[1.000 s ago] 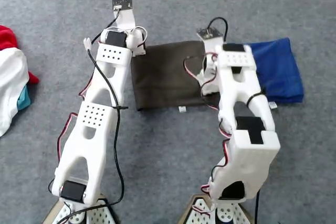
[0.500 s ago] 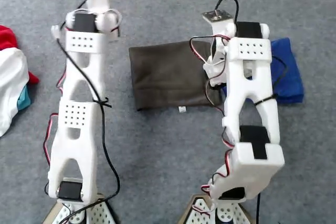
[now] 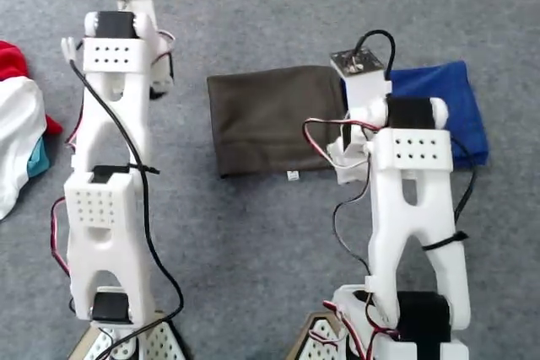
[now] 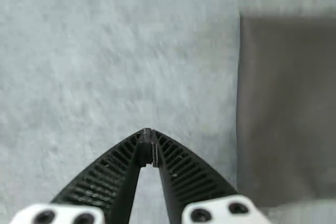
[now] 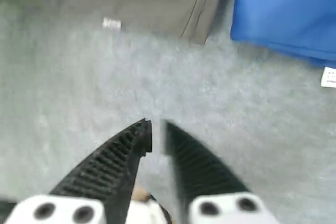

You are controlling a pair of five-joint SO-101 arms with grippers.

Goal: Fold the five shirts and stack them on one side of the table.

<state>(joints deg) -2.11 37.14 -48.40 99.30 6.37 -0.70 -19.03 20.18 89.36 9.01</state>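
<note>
I am seeing the folded brown shirt (image 3: pixel 270 120) lying crosswise on the surface (image 3: pixel 253 233), its left edge just beside my left jaws, which are together and empty, while my right jaws are hovering slightly apart just short of its near right corner.

Grey table (image 3: pixel 253 233): brown shirt (image 3: pixel 270 120), blue shirt (image 3: pixel 447 107), clothes pile (image 3: pixel 17 124).

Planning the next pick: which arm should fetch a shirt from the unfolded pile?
Left, probably. The left gripper hangs on the pile's side of the brown shirt. The right gripper is at the shirt's other end, near the blue shirt.
</note>
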